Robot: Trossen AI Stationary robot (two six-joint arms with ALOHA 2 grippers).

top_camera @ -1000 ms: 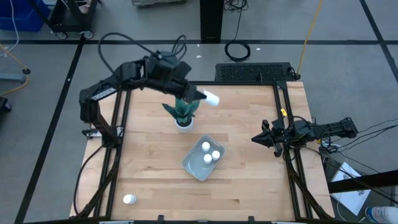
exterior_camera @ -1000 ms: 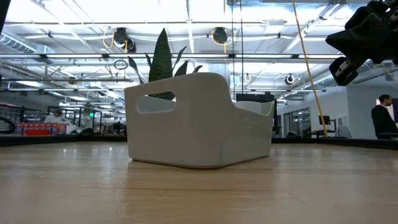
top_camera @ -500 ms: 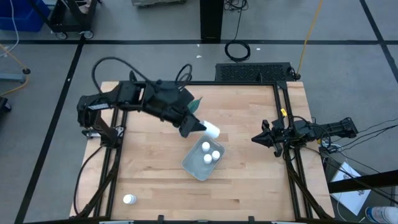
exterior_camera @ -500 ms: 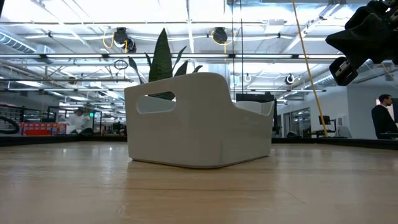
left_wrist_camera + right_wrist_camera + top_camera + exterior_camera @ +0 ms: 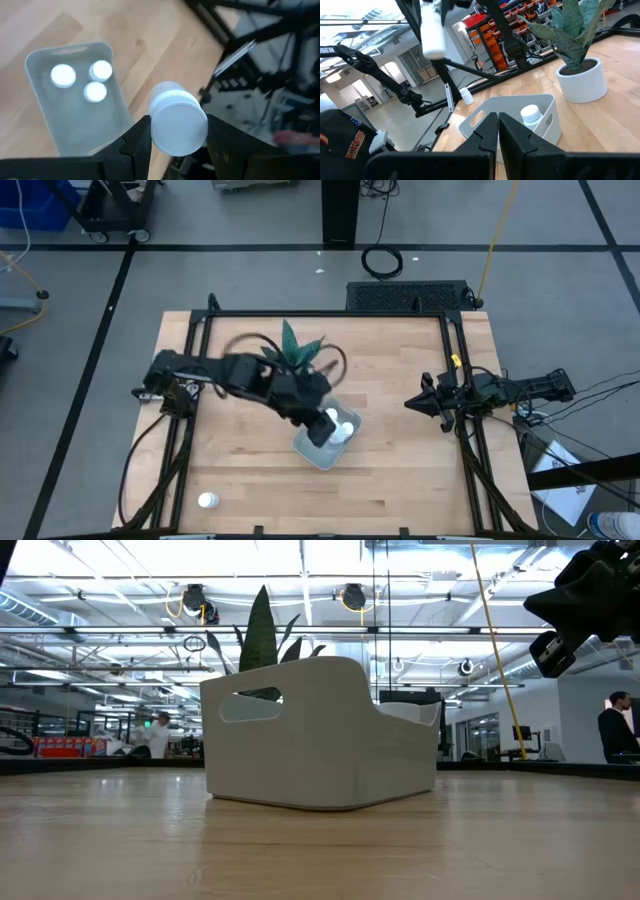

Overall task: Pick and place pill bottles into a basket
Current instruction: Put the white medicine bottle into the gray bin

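Note:
My left gripper (image 5: pixel 178 142) is shut on a white pill bottle (image 5: pixel 177 122) and holds it in the air over the pale basket (image 5: pixel 312 452); from the right wrist view the bottle (image 5: pixel 433 31) shows high above the basket (image 5: pixel 512 116). Three bottles (image 5: pixel 95 92) stand inside the basket (image 5: pixel 42 95). One more bottle (image 5: pixel 208 500) stands on the table by the near left corner. My right gripper (image 5: pixel 410 402) waits shut and empty at the table's right side. My left gripper pinches the bottle's round sides (image 5: pixel 153 131) between its two fingers (image 5: pixel 136 144), one on each side. The fingers come from above, pointing down, and run along the bottle. The bottle hangs upright below them, clear of the basket and the table.
A potted plant in a white pot (image 5: pixel 582 80) stands just beyond the basket on its far side, its leaves (image 5: pixel 298 348) beside my left arm. Black frame rails (image 5: pixel 455 360) run along the table's edges. People show in the room beyond (image 5: pixel 615 725).
My left gripper has carried the bottle from the far side of the plant toward the table's near edge, past the plant, and now holds it over the basket. The bottle has stayed in the shut fingers all the way.

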